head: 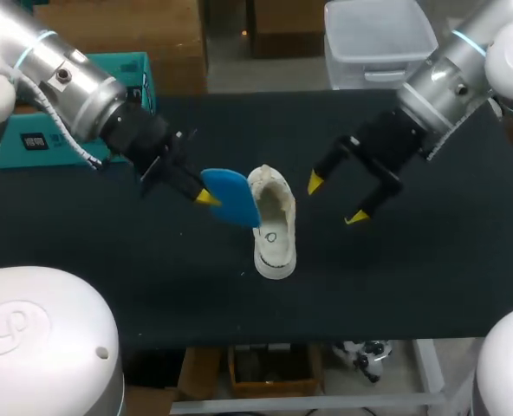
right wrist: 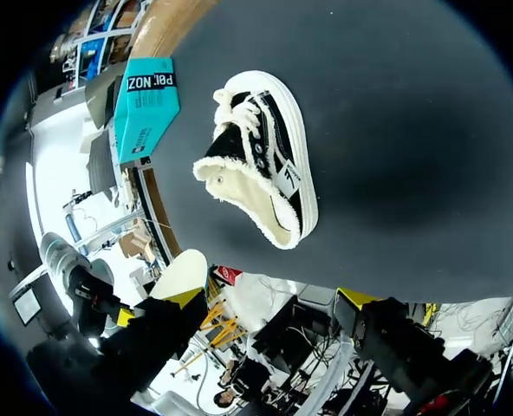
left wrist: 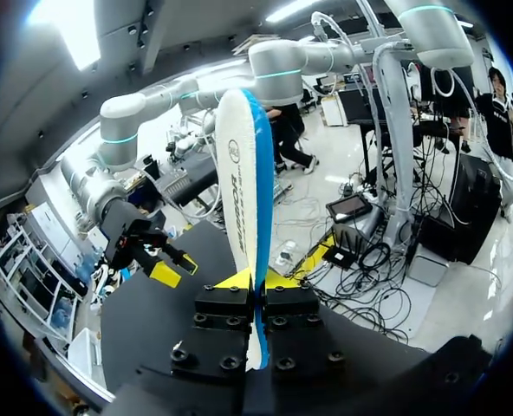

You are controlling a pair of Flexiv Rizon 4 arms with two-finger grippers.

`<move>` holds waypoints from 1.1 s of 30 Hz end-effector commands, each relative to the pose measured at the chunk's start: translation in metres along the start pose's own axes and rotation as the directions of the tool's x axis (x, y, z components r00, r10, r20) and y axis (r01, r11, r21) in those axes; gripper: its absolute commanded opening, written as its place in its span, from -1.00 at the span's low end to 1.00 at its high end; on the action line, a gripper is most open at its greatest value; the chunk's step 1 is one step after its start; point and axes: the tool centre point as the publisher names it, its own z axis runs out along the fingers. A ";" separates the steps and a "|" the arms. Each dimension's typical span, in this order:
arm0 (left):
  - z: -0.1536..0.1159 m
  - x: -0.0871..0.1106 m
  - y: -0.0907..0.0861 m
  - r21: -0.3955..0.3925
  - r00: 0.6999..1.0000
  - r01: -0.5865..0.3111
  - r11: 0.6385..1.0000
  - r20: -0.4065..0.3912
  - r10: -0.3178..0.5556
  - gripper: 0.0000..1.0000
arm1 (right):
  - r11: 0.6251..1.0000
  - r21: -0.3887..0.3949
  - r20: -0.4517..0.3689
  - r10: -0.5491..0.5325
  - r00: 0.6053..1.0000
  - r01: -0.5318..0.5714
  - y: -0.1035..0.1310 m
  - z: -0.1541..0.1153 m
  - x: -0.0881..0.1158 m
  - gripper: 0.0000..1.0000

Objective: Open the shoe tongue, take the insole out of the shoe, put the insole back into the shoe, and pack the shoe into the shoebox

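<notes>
With the insole [head: 230, 198] pinched in the closed left end effector [head: 206, 197] just beside the shoe [head: 274, 230], which is set near the middle of the tabletop [head: 430, 277], and the right end effector [head: 335, 199] held wide open and empty, reinsertion is judged to be in hand, for which the insole must be aimed into the shoe's opening.

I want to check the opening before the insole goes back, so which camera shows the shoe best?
The right wrist view: the whole shoe sits unobstructed, its fleecy opening in sight. The head view shows it from above, one edge overlapped by the blue insole. The left wrist view shows none of it.
</notes>
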 end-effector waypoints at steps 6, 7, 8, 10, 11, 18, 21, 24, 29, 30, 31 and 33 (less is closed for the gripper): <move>0.025 -0.002 0.013 0.065 0.996 -0.016 0.998 0.089 0.011 -1.00 | 1.000 0.009 0.002 0.000 1.000 0.000 0.002 -0.001 0.000 1.00; 0.026 -0.002 0.014 0.060 0.995 -0.020 0.998 0.100 0.014 -1.00 | 1.000 0.016 -0.016 0.025 1.000 -0.025 0.004 0.000 -0.001 1.00; 0.029 -0.001 0.015 0.053 0.994 -0.022 0.998 0.104 0.016 -1.00 | 0.999 -0.002 -0.072 0.039 0.997 -0.039 0.005 0.001 -0.001 1.00; 0.030 -0.002 0.015 0.040 0.993 -0.028 0.999 0.116 0.023 -1.00 | 0.997 0.030 -0.137 0.076 0.988 -0.072 0.007 0.007 -0.002 1.00; 0.030 -0.002 0.015 0.038 0.993 -0.027 0.999 0.119 0.022 -1.00 | 0.996 0.031 -0.158 0.087 0.984 -0.083 0.007 0.007 -0.002 1.00; 0.016 -0.015 0.009 0.097 0.984 0.081 0.992 0.150 -0.095 -1.00 | 0.982 0.039 -0.211 0.189 0.959 -0.185 -0.002 0.020 0.006 1.00; -0.001 -0.020 0.005 0.171 0.974 0.187 0.967 0.099 -0.206 -1.00 | 0.973 0.053 -0.215 0.232 0.949 -0.226 -0.004 0.027 0.004 1.00; -0.011 -0.021 0.001 0.190 0.959 0.243 0.951 0.097 -0.265 -1.00 | 0.969 0.059 -0.233 0.246 0.941 -0.239 -0.005 0.031 0.003 1.00; -0.021 -0.019 0.000 0.216 0.951 0.280 0.936 0.075 -0.301 -1.00 | 0.957 0.094 -0.265 0.290 0.920 -0.275 -0.004 0.040 0.004 1.00; -0.020 -0.018 0.000 0.215 0.951 0.278 0.936 0.075 -0.299 -1.00 | 0.951 0.108 -0.266 0.307 0.914 -0.288 -0.004 0.042 0.005 1.00; -0.020 -0.018 0.000 0.217 0.950 0.283 0.934 0.072 -0.305 -1.00 | 0.947 0.121 -0.273 0.319 0.908 -0.296 -0.005 0.042 0.005 1.00; -0.019 -0.017 0.000 0.223 0.945 0.299 0.928 0.064 -0.320 -1.00 | 0.936 0.136 -0.263 0.349 0.899 -0.324 -0.006 0.043 0.006 1.00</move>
